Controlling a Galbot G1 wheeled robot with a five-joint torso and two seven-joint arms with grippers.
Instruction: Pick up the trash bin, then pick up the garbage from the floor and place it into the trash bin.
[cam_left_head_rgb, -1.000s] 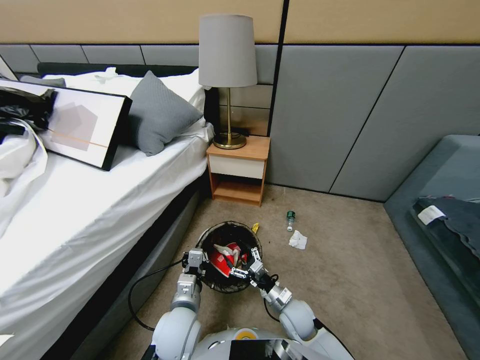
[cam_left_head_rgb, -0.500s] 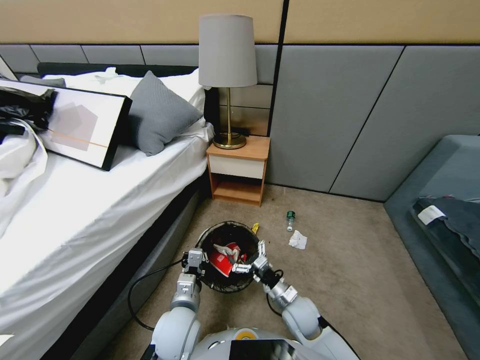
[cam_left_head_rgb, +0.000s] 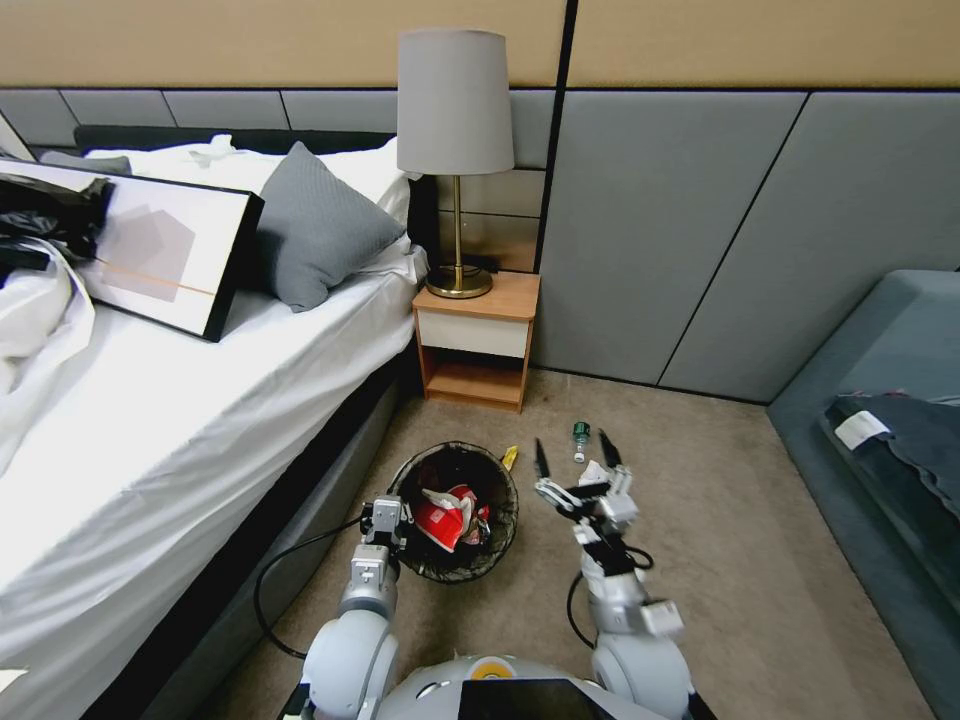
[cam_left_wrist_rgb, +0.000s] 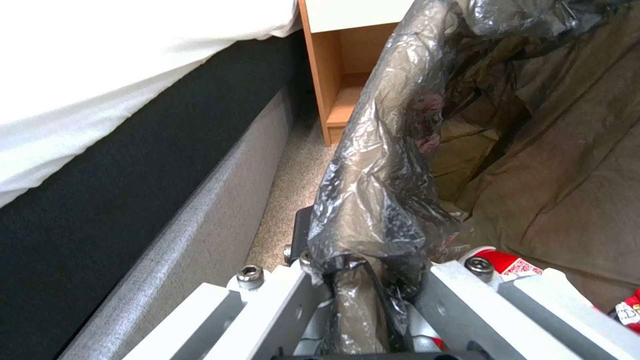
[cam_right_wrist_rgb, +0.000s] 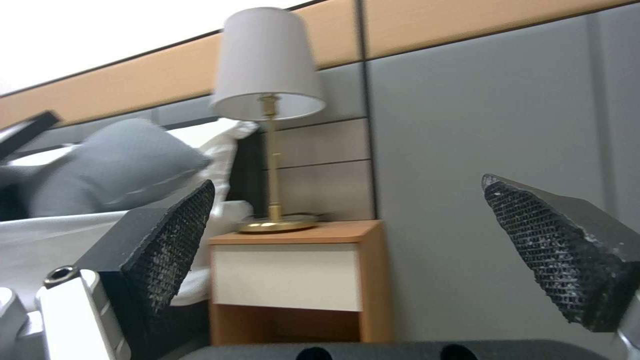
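The left gripper (cam_left_head_rgb: 388, 521) has its jaws closed on the near-left rim of the trash bin (cam_left_head_rgb: 500, 500); in the left wrist view the black bag (cam_left_wrist_rgb: 380, 200) folded over that rim is bunched and pinched between the two metal fingers (cam_left_wrist_rgb: 467, 290). The bin sits beside the bed (cam_left_head_rgb: 150, 420), just in front of the nightstand (cam_left_head_rgb: 478, 340), and whether its base touches the floor (cam_left_head_rgb: 720, 560) cannot be told. Inside it lie crumpled red-and-white packets (cam_left_head_rgb: 445, 515), and a corner of one shows red by the left gripper's finger in the wrist view.

The right gripper (cam_left_head_rgb: 572, 458) is held up to the right of the bin, clear of its rim, jaws spread wide and holding nothing (the two black ribbed pads (cam_right_wrist_rgb: 170, 240) stand far apart in the right wrist view, with the lamp (cam_right_wrist_rgb: 267, 100) and nightstand between them). Its tips point toward the wall, and the clear green-capped bottle (cam_left_head_rgb: 580, 440) lies on the carpet between them as the head camera sees it. The white tissue wad (cam_left_head_rgb: 592, 472) is partly hidden behind the gripper. A yellow wrapper (cam_left_head_rgb: 510, 457) lies against the far side of the bin
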